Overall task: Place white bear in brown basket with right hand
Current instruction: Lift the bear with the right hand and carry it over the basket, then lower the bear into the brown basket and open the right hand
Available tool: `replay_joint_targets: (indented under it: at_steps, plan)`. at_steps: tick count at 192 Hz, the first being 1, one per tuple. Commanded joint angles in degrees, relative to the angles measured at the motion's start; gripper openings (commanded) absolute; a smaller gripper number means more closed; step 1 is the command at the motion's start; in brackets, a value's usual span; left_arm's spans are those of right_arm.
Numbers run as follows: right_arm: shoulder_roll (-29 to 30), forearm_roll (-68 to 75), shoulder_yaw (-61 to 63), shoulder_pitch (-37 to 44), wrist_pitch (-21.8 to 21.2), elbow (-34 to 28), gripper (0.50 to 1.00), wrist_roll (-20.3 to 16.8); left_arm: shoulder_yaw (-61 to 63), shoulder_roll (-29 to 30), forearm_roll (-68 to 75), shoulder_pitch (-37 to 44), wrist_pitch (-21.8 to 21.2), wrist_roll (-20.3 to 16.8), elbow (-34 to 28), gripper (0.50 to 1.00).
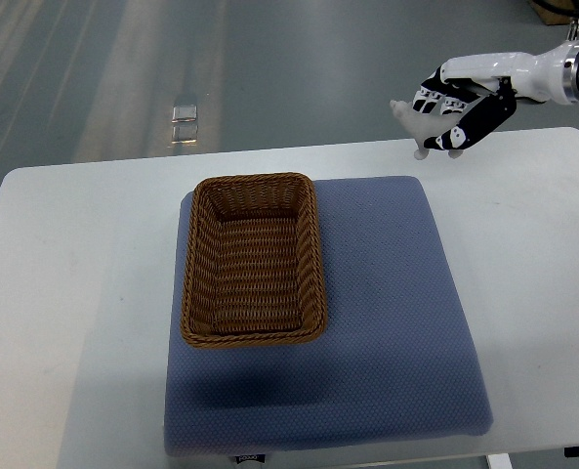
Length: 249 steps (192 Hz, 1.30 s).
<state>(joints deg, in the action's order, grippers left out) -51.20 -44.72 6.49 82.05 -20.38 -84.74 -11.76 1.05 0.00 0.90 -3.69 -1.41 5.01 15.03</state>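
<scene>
A lab or test hall, by the look of it: a plain white tabletop (64,293) stands on a smooth grey-green floor (269,68) that shines with streaks of reflected light. A blue padded mat (396,322) is spread over the tabletop as a work surface, with nothing homely around it

A blue mat (387,322) lies on a white table (64,293), below-left of the hand. A small clear object (184,117) sits on the floor far left.
</scene>
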Motion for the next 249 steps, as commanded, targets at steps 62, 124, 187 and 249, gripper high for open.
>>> replay_joint_targets:
  at_steps: [62, 124, 187, 249]
  plan:
    - [30.19, 0.25, -8.16, 2.59, 8.78, 17.86, 0.5, 0.16, 0.0, 0.0, 0.07, 0.0, 0.0, 0.0, 0.09, 1.0]
    - [47.16, -0.36, -8.95, -2.68, 11.24, 29.28, 0.5, 0.25, -0.17, 0.0, -0.02, 0.0, 0.0, 0.0, -0.35, 1.0]
    - [51.2, -0.72, -8.77, -8.74, 14.84, 32.01, 0.504, 0.51, 0.0, 0.0, -0.02, 0.0, 0.0, 0.0, -0.35, 1.0]
    - [51.2, -0.98, -8.68, -12.44, 15.9, 33.59, 0.603, 0.6, -0.09, 0.0, -0.02, 0.0, 0.0, 0.0, -0.35, 1.0]
